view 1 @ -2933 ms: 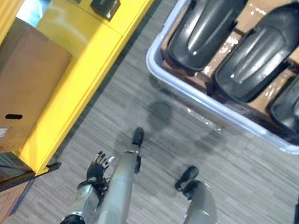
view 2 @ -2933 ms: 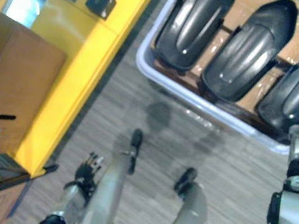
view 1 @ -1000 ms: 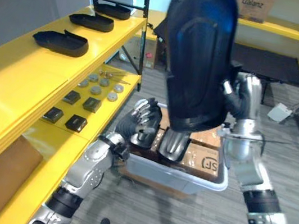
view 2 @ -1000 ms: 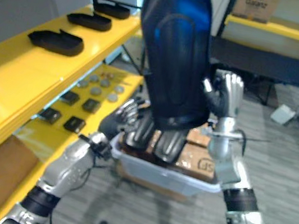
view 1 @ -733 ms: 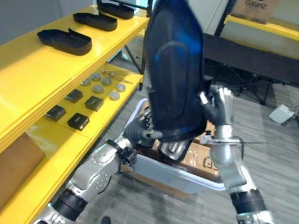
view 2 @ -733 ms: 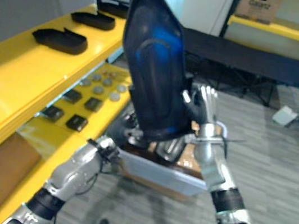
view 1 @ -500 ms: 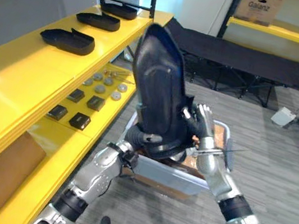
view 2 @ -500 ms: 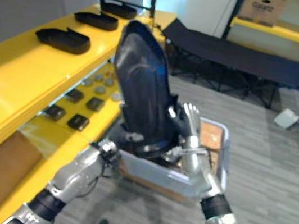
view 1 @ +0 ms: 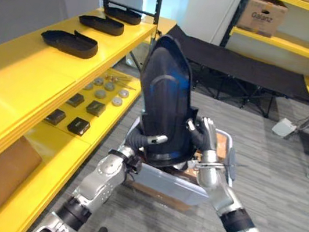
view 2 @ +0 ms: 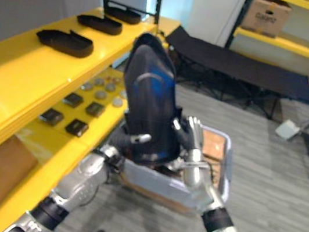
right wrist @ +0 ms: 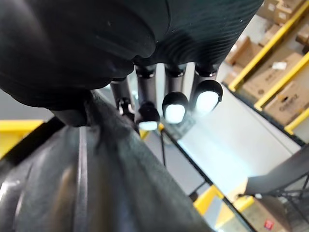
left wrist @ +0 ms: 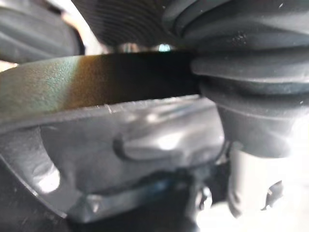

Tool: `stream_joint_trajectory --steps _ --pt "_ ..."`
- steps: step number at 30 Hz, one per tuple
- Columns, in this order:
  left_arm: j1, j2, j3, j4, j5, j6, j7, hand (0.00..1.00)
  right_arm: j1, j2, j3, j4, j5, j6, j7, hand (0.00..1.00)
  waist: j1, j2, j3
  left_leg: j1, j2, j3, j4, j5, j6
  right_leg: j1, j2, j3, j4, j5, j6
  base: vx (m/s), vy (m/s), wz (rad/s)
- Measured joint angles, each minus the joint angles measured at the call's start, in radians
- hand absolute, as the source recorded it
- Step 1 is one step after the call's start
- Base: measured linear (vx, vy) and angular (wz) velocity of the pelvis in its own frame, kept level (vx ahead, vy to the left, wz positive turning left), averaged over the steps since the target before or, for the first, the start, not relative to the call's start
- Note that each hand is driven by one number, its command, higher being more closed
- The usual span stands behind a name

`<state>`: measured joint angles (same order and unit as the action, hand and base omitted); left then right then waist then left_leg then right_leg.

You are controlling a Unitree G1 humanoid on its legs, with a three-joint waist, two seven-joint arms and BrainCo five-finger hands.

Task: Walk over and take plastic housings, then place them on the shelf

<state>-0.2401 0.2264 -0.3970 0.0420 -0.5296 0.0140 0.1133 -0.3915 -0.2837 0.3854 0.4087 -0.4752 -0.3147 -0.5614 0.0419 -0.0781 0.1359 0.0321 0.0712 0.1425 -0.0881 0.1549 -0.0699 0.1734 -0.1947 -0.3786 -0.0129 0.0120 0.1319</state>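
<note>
Black housing [view 1: 166, 94] (held upright): left hand [view 1: 141, 143] fingers clamp it; right hand [view 1: 202, 138] fingers straight, pressing it.

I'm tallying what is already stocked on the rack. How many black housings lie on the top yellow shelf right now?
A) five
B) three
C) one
B: three lie in a row on the top yellow shelf, the nearest housing, the middle housing and the farthest housing. A fourth housing is held upright between the left hand and the right hand over the grey bin.
</note>
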Motion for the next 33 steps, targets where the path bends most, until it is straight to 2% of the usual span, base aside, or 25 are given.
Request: stream_joint_trajectory --steps 5,10,12,24,25,30,31,33 --pt "0.009 -0.002 0.0 0.0 -0.024 -0.029 0.022 1.0 0.001 0.012 0.016 -0.007 0.024 0.0 -0.008 1.0 0.0 0.0 0.0 0.0 0.004 0.0 0.0 0.0 -0.001 0.0 0.004 0.0 -0.007 0.001 -0.002 0.0 0.0 0.0" --pt "0.015 -0.003 -0.005 0.0 -0.2 -0.038 0.035 1.0 0.016 0.014 0.022 -0.046 0.032 0.0 -0.021 1.0 0.0 0.0 0.0 0.0 0.004 0.001 0.001 -0.001 -0.002 0.002 0.005 0.0 -0.014 0.004 -0.004 0.0 0.0 0.0" --pt "0.024 -0.003 -0.007 0.001 -0.249 -0.061 0.041 1.0 0.017 0.017 0.035 -0.053 0.032 0.0 -0.03 1.0 0.0 0.0 0.0 0.0 0.004 0.002 0.001 -0.001 -0.003 0.002 0.005 0.0 -0.015 0.004 -0.004 0.0 0.0 0.0" --pt "0.027 -0.003 -0.02 0.031 -0.309 -0.136 0.043 1.0 0.033 0.018 0.045 -0.08 0.03 0.0 -0.03 1.0 -0.001 -0.003 -0.002 0.0 0.004 0.002 0.001 -0.002 -0.003 0.003 0.005 0.0 -0.017 0.004 -0.003 0.0 0.0 0.0" --pt "0.028 -0.003 -0.021 0.031 -0.317 -0.146 0.043 1.0 0.035 0.018 0.045 -0.086 0.03 0.0 -0.03 0.0 -0.001 -0.003 -0.002 0.0 0.004 0.002 0.001 -0.002 -0.003 0.002 0.005 0.0 -0.017 0.004 -0.003 0.0 0.0 0.0" --pt "0.028 -0.004 -0.021 0.031 -0.32 -0.162 0.061 1.0 0.047 0.021 0.057 -0.103 0.031 0.0 -0.036 0.0 -0.001 -0.007 -0.005 0.0 0.004 0.003 0.001 -0.002 -0.003 0.002 0.005 -0.001 -0.017 0.004 -0.003 0.0 0.0 0.0" --pt "0.028 -0.015 -0.02 0.03 -0.321 -0.173 0.073 1.0 0.062 0.029 0.059 -0.121 0.036 -0.002 -0.055 0.0 -0.001 -0.01 -0.006 0.0 0.003 0.003 0.001 -0.002 -0.003 0.002 0.004 -0.001 -0.017 0.004 -0.003 0.0 0.0 0.0" --pt "0.028 -0.044 -0.008 0.03 -0.328 -0.186 0.092 1.0 0.077 0.046 0.063 -0.124 0.053 -0.027 -0.071 0.0 -0.001 -0.015 -0.009 0.0 0.004 0.003 0.001 -0.002 -0.004 0.002 0.004 -0.001 -0.017 0.004 -0.003 0.0 0.0 0.0"
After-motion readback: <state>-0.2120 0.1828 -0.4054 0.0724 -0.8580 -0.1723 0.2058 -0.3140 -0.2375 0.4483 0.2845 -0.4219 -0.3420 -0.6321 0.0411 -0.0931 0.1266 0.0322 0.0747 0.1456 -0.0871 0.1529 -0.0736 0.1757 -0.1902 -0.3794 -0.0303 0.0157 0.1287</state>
